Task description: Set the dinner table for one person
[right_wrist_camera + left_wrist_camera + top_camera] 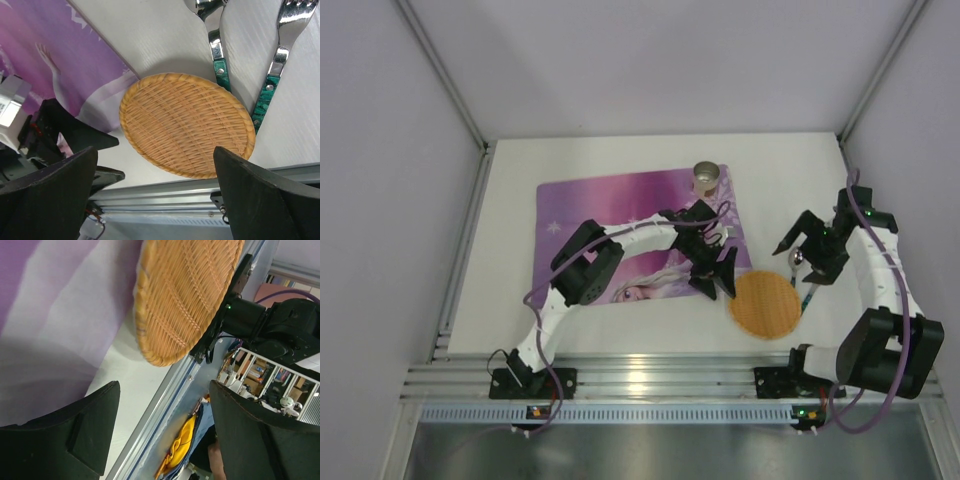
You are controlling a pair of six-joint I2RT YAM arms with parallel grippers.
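Worktop (790, 180): white and matte, filling the floor of the booth, with a silver rail (640, 385) along its near edge where both arms are bolted.
Placemat (610, 205): purple-pink print, lying flat on the left-centre of the worktop.
Cup (706, 177): small and metal, upright on the far edge of the placemat.
Wicker plate (765, 305): round and woven, flat on the worktop by the placemat's near right corner. I cannot tell whether its rim overlaps the mat.
Spoon (216, 50) and fork (280, 55): side by side on the bare worktop beyond the plate, the fork to the right. Their green handles run to the plate's far rim, and I cannot tell whether they touch it or tuck under.
Left end effector (713, 275): over the placemat's near right corner, just beside the plate, fingers (75, 440) spread apart with nothing between them.
Right end effector (805, 250): above the cutlery, beyond the plate, fingers (45, 195) spread wide and holding nothing.
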